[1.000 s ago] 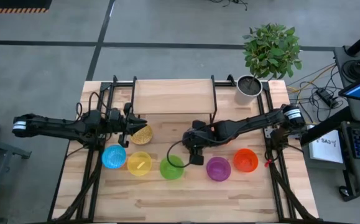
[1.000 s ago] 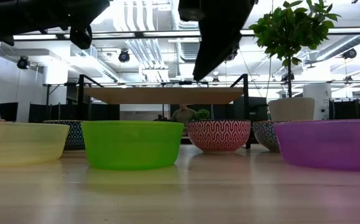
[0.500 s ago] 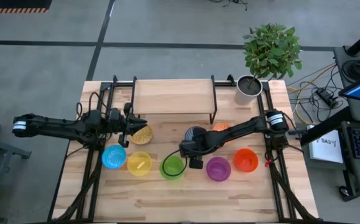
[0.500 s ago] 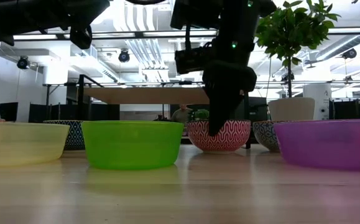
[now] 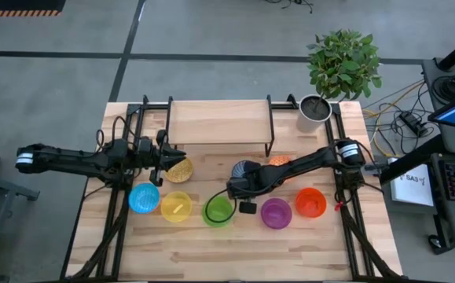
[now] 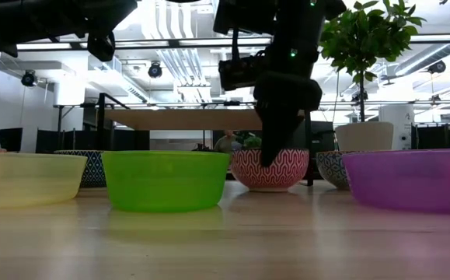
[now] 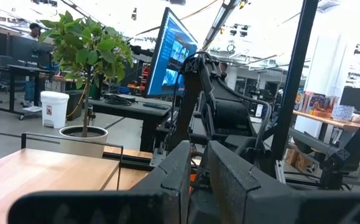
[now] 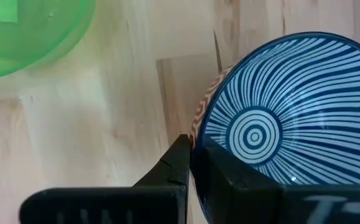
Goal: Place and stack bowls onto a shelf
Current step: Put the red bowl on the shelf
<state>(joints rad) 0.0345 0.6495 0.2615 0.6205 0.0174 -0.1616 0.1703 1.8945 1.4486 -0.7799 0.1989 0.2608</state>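
Wood-plank table (image 5: 235, 244), largest thing in view. Shelf (image 5: 219, 123) at the far edge: pale board on thin black legs, nothing on it. Potted plant (image 5: 343, 64) in a white pot at the far right corner.

Front row, smooth plastic bowls, left to right: light blue bowl (image 5: 144, 197), yellow bowl (image 5: 176, 207), green bowl (image 5: 218, 211), purple bowl (image 5: 276, 212), orange-red bowl (image 5: 310, 202). Gold-speckled bowl (image 5: 179, 169) sits behind the yellow one, near the shelf's left legs. Orange patterned bowl (image 5: 280, 161) is mostly hidden behind the right arm.

Right gripper (image 8: 192, 149) is down between shelf and front row, clamped on the rim of the striped bowl (image 8: 285, 118): blue-and-white rays inside, red wavy pattern outside. Bowl is close to the green one, not touching.

Left gripper (image 5: 164, 159) hovers beside the gold-speckled bowl. Wrist view shows its fingers (image 7: 183, 171) nearly together, nothing between them.
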